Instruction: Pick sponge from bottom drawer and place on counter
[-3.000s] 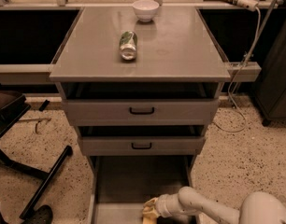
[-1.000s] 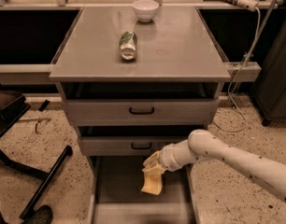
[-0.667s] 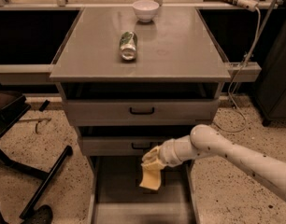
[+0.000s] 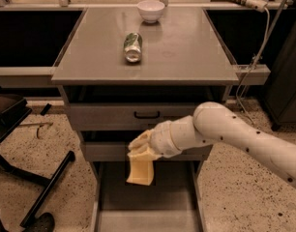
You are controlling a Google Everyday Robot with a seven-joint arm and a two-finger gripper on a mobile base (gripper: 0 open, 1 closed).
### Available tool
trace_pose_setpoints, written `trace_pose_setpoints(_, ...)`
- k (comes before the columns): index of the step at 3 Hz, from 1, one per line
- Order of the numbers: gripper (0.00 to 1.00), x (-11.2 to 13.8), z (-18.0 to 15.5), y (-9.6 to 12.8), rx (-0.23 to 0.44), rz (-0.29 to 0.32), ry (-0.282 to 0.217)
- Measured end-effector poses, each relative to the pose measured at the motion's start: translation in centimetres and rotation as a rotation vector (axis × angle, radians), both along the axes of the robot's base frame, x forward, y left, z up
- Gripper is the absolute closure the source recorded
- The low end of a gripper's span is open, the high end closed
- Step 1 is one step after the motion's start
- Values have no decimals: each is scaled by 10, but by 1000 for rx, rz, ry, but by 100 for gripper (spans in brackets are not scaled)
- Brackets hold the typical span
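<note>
My gripper (image 4: 141, 148) is at the end of the white arm reaching in from the right, in front of the middle drawer's face. It is shut on the sponge (image 4: 140, 171), a yellow foam rectangle that hangs below the fingers above the open bottom drawer (image 4: 148, 215). The sponge's green face does not show. The counter (image 4: 191, 50) is the grey top of the cabinet, higher up and behind the gripper.
A green-and-silver can (image 4: 132, 46) lies on its side on the counter, and a white bowl (image 4: 151, 10) stands at its back edge. The top drawer (image 4: 147, 115) is slightly open. A black chair base (image 4: 39, 180) stands on the floor at left. Cables hang at right.
The arm has lifted the sponge out of the bottom drawer, from the drawer floor up to the height of the middle drawer's front, moving slightly left.
</note>
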State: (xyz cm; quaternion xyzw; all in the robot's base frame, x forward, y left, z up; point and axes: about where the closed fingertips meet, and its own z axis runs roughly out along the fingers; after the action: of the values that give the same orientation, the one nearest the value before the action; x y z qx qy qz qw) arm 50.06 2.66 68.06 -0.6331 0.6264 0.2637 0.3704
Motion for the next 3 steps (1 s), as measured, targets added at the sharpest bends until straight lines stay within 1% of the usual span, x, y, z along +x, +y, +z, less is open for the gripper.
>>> trace_pose_setpoints(1,100,-21,91,28,-57,32,-131)
trace_pose_setpoints(2,100,-28,118,36,-104,41,-192)
trace_pose_setpoints(3,100,-28,117,36,-104,41,-192)
